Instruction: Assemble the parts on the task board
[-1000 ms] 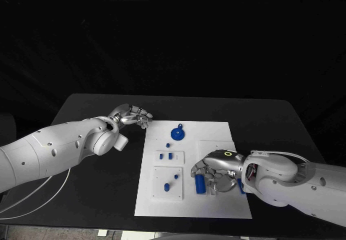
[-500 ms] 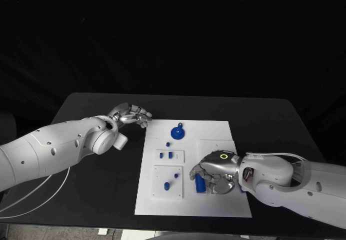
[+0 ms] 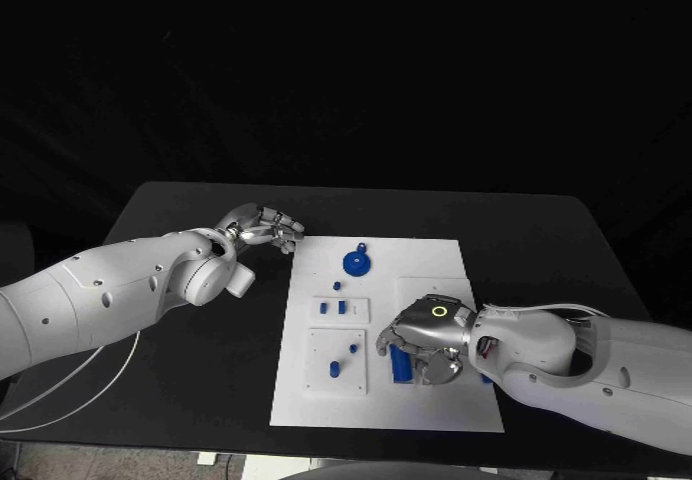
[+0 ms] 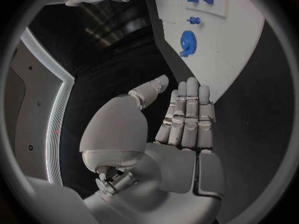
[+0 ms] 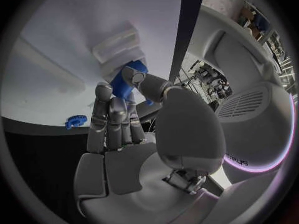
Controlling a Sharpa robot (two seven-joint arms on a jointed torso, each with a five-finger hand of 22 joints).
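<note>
The white task board (image 3: 433, 268) lies in the middle of the black table. My right hand (image 3: 427, 343) rests low over the board's right half and reaches around a long blue part (image 3: 400, 367) with thumb and fingers; the right wrist view shows that long blue part (image 5: 127, 80) at the fingertips beside a white block (image 5: 117, 49). My left hand (image 3: 261, 228) hovers off the board's far left corner, fingers straight and holding nothing, as my left hand (image 4: 181, 129) also appears in its wrist view. A blue round part (image 3: 356, 265) lies at the board's far end.
A small blue peg (image 3: 336, 288), two blue pieces in a raised plate (image 3: 335, 311) and further blue pieces (image 3: 335, 371) sit on the board's left half. The left wrist view shows the blue round part (image 4: 187, 42) and the board (image 4: 236, 45). Bare black table (image 3: 188, 380) surrounds the board.
My right hand has barely moved over the board by the long blue part. The left hand has barely moved.
</note>
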